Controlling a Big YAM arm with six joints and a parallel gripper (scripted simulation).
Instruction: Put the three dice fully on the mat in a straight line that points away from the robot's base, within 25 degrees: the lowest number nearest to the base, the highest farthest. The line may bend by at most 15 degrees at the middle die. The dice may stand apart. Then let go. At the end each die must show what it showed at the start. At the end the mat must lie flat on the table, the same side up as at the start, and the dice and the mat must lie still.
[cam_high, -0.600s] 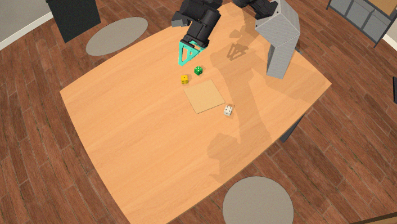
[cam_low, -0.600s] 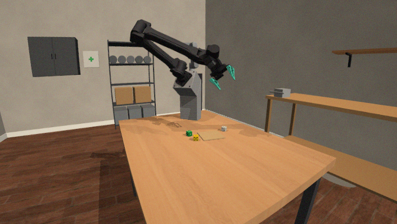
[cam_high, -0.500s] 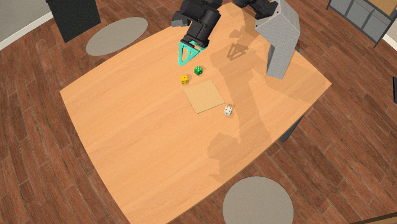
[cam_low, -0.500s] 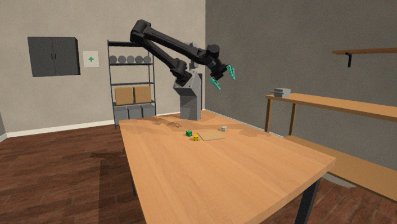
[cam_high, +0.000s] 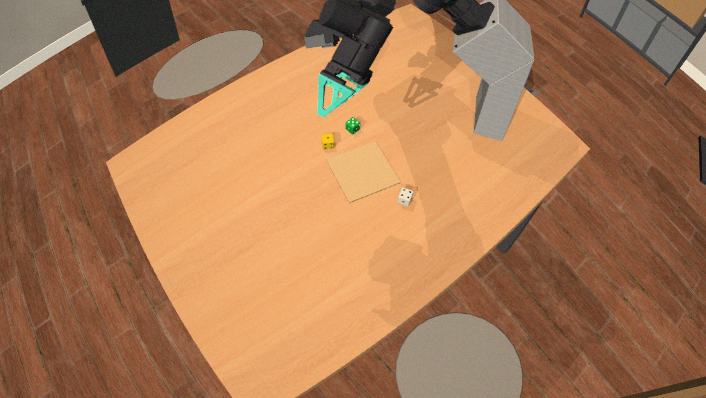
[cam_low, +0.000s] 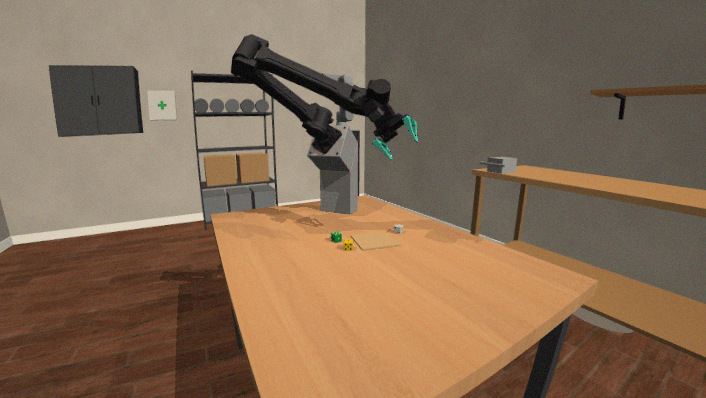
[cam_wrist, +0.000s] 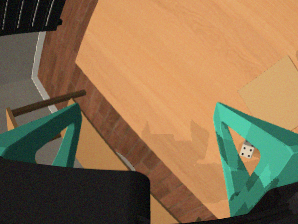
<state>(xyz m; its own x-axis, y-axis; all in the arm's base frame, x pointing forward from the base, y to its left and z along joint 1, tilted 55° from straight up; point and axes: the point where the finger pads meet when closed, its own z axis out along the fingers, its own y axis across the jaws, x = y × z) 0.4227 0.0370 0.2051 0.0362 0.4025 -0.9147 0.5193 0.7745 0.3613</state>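
A tan square mat (cam_high: 362, 170) (cam_low: 375, 241) (cam_wrist: 276, 92) lies flat on the table with nothing on it. A green die (cam_high: 352, 125) (cam_low: 336, 237) and a yellow die (cam_high: 328, 141) (cam_low: 348, 244) stand on the table just off the mat's far-left corner. A white die (cam_high: 405, 196) (cam_low: 398, 228) stands off the mat's right corner; it also shows in the wrist view (cam_wrist: 246, 151) through the right finger's frame. My gripper (cam_high: 334, 102) (cam_low: 403, 148) (cam_wrist: 147, 110) is open and empty, high above the table, near the green die as seen from above.
The robot's grey base pedestal (cam_high: 500, 65) (cam_low: 340, 175) stands at the table's far edge behind the dice. A shelf rack (cam_low: 232, 150) stands by the back wall and a wooden side bench (cam_low: 590, 190) stands to the right, both off the table.
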